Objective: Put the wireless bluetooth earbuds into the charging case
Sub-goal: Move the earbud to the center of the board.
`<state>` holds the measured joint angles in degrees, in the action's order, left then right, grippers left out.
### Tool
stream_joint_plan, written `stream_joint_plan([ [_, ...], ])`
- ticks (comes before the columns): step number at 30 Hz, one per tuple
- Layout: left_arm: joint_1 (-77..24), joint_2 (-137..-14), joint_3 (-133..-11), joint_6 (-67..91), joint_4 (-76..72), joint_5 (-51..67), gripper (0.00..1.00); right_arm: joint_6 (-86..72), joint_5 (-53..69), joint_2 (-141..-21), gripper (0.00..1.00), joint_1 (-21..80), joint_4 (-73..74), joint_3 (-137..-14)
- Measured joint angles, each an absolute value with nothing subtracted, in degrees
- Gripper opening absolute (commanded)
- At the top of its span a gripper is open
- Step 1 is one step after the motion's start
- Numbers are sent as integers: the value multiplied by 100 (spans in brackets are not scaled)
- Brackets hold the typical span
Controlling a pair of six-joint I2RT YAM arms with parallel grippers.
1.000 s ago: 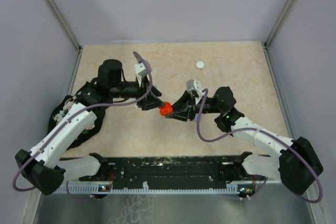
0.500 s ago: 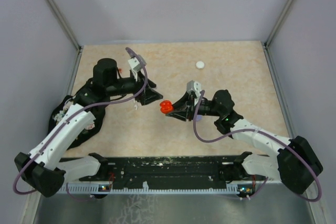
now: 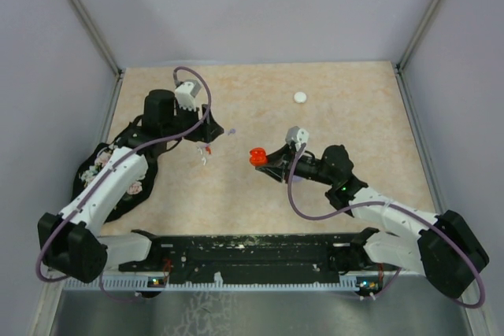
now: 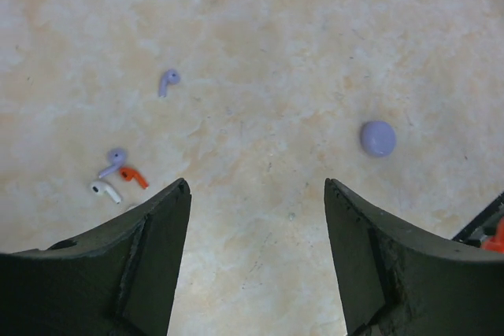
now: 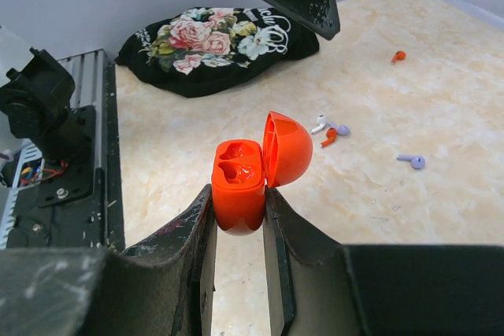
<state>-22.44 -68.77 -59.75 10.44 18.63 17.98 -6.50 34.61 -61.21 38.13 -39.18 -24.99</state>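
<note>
1. Left gripper (image 4: 256, 186): jaws wide apart and holding nothing, hanging over the table (image 4: 276, 21) to the left of the red case (image 5: 239, 182).
2. Cluster on the table, left of the case: white bud (image 4: 105, 190), red bud (image 4: 132, 174) and lilac bud (image 4: 115, 160), the red just beside the lilac. A lone lilac bud (image 4: 168, 80) lies nearer the case.
3. Red case: lid open, both sockets apparently empty. The right gripper (image 5: 239, 198) is clamped on its base.
4. Handling note: we judge the red bud to be the match. We would narrow the left jaws first and descend with the lilac and white outside them. We would then pinch the red alone and keep the case steady.
</note>
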Motion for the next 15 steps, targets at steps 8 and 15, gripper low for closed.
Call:
stream_joint_plan([
  [8,-1387,-7710,-5916,1225,1772,1424,70,-548,3210,-6112,0,3813,-3918,-2469],
  [15,-775,-9424,-6759,1153,1817,659,66,-462,3151,-6128,0,3813,-3922,-2386],
])
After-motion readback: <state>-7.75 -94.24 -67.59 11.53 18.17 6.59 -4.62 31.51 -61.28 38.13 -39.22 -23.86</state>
